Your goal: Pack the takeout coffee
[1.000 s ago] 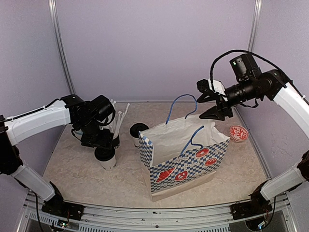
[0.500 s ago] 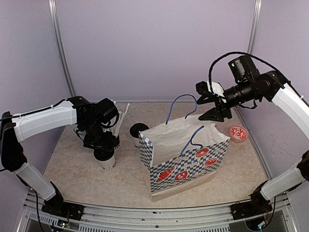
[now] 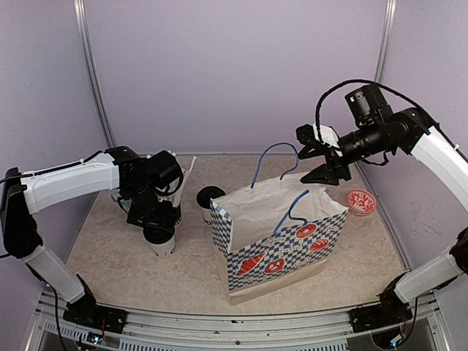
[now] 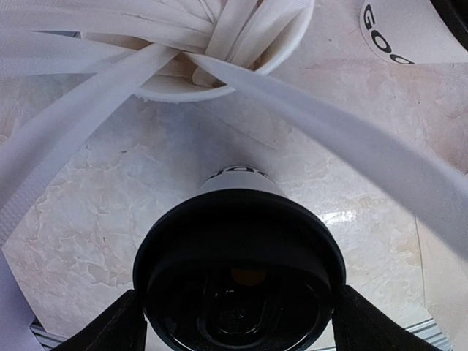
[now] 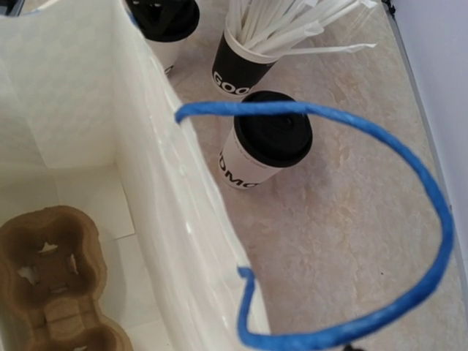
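One takeout coffee (image 3: 161,243), a white cup with a black lid (image 4: 238,256), stands on the table left of the bag. My left gripper (image 3: 155,219) is open and low over it, with a finger (image 4: 113,325) on each side of the lid's rim. The second coffee (image 3: 208,200) (image 5: 267,142) stands behind the bag's left corner; its lettered wall (image 4: 413,33) shows at the edge of the left wrist view. My right gripper (image 3: 313,161) hangs open above the bag's back right, beside the blue far handle (image 5: 409,183); I cannot tell whether they touch.
The blue-checked paper bag (image 3: 274,245) stands open mid-table, with a brown pulp cup carrier (image 5: 51,278) on its floor. A black cup of white straws (image 5: 238,69) (image 4: 219,44) stands just behind the left gripper. A small red round dish (image 3: 360,202) lies right of the bag.
My left gripper has come down around the near cup's lid and its jaws have widened a little. The right arm has barely shifted.
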Controlling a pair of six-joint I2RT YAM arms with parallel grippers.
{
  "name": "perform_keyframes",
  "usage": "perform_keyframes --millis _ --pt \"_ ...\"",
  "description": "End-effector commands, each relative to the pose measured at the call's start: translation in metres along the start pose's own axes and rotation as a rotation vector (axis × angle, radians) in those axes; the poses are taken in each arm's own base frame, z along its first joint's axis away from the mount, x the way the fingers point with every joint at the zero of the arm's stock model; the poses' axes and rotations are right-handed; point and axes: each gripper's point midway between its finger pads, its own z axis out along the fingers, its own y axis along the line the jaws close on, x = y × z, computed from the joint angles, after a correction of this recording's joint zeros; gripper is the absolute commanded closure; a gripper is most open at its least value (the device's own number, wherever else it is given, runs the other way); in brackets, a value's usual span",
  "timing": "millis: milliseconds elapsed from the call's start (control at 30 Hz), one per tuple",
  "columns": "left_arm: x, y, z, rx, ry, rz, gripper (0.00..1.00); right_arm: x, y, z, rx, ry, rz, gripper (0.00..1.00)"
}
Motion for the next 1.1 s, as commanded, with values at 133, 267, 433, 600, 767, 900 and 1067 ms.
perform_keyframes --millis 133,267,433,600,767,900,1067 --pt "0.009 -0.002 0.007 -0.009 0.044 0.027 0.26 0.003 -0.003 0.003 0.002 0.003 0.005 0.37" --pt "0.009 -0.004 0.000 0.000 0.036 0.031 0.32 0.002 -0.005 0.003 0.006 0.005 0.008 0.37" --pt "0.014 -0.011 -0.020 0.011 0.017 0.058 0.33 -0.004 -0.008 -0.001 0.003 -0.001 0.016 0.37" --pt "0.027 -0.033 -0.058 0.106 -0.037 0.099 0.34 -0.006 -0.002 -0.004 -0.041 0.006 0.015 0.30" --pt "0.039 -0.051 -0.094 0.229 -0.104 0.110 0.35 0.011 -0.004 0.012 -0.075 0.067 0.048 0.30" --pt "0.046 -0.050 -0.106 0.274 -0.131 0.099 0.36 0.022 -0.003 0.026 -0.109 0.090 0.068 0.30" --pt "0.052 -0.059 -0.127 0.335 -0.172 0.126 0.37 0.017 -0.013 0.039 -0.111 0.062 0.085 0.31"
